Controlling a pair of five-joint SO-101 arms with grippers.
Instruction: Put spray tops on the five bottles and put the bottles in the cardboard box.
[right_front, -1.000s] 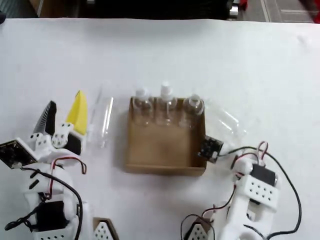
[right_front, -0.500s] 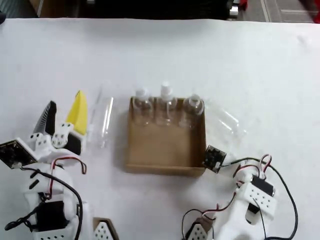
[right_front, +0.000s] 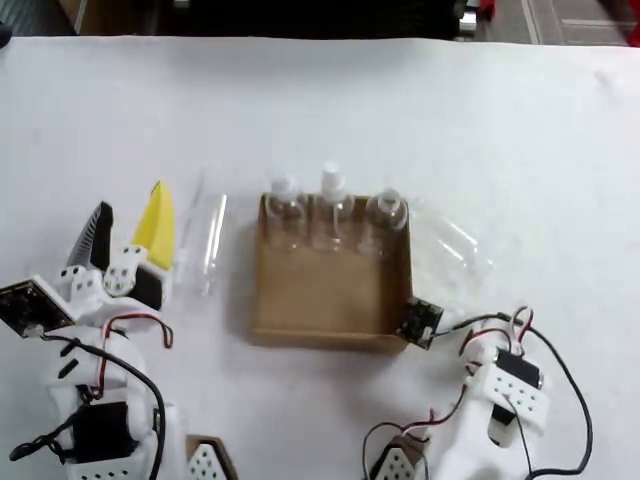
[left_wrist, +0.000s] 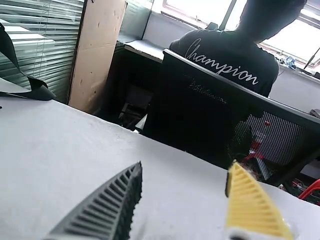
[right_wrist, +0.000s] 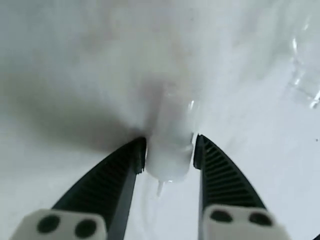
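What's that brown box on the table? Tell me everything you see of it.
The cardboard box is plain brown, shallow and open-topped, with low upright walls. It sits flat on the white table. Three clear bottles stand upright in a row against its far wall; the rest of its floor is bare. An arm's small dark board is at one near corner; contact is unclear.
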